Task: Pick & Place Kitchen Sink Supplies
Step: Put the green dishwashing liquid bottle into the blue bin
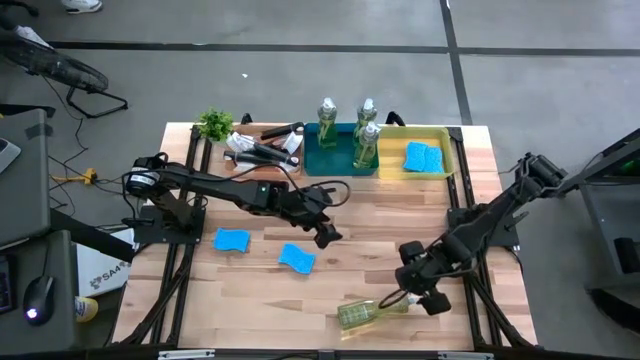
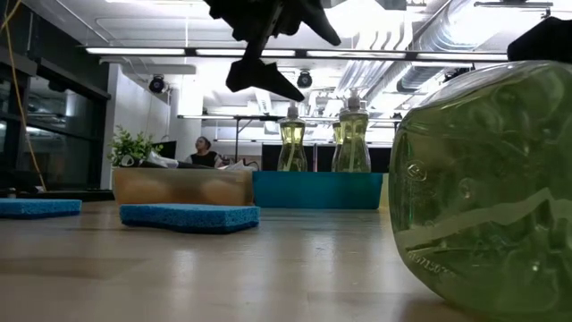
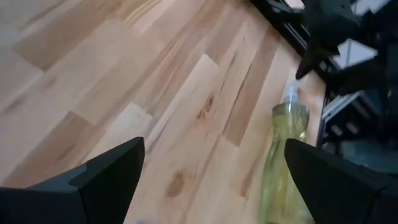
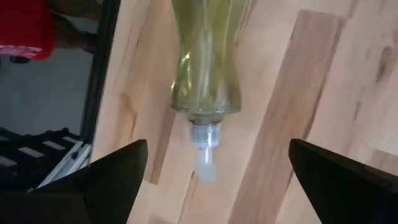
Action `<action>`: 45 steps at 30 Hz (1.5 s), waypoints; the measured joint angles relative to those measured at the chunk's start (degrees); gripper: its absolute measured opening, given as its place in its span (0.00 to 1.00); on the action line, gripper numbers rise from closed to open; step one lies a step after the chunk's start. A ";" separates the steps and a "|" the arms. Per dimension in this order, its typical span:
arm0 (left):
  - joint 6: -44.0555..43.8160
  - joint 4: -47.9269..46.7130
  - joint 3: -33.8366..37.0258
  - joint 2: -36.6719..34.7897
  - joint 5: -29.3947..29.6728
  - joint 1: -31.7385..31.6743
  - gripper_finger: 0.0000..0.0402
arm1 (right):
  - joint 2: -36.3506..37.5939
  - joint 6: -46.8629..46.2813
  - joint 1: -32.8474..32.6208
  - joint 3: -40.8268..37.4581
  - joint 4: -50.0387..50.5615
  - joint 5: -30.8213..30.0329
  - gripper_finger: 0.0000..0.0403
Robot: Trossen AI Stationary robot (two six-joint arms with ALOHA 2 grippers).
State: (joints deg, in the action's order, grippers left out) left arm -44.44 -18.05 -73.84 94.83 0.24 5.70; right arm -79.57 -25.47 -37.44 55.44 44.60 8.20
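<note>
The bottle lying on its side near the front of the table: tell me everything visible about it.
The lying bottle is clear plastic, waisted in shape, filled with yellow-green liquid, with a pale translucent nozzle cap. It rests flat on the wooden table near the front edge, its nozzle pointing toward the right gripper, which hangs open just beyond the cap and does not hold it. In the low view its base looms close to the camera. Nothing else touches it.

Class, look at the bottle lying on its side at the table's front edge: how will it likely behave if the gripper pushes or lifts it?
The lying bottle looks rounded, so a sideways push may roll it. It seems well filled with yellow-green liquid, so it is probably heavy for its size. Its clear, smooth, waisted body could slip; the open right gripper sits by its nozzle.
</note>
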 joint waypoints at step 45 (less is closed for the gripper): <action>-9.36 11.46 0.00 11.61 -7.25 3.71 0.95 | -17.47 -15.68 -12.31 0.00 -15.31 -19.09 0.96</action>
State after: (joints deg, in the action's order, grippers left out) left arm -53.80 -6.59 -73.84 106.44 -7.01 9.41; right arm -97.04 -41.16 -49.76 55.44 29.29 -10.88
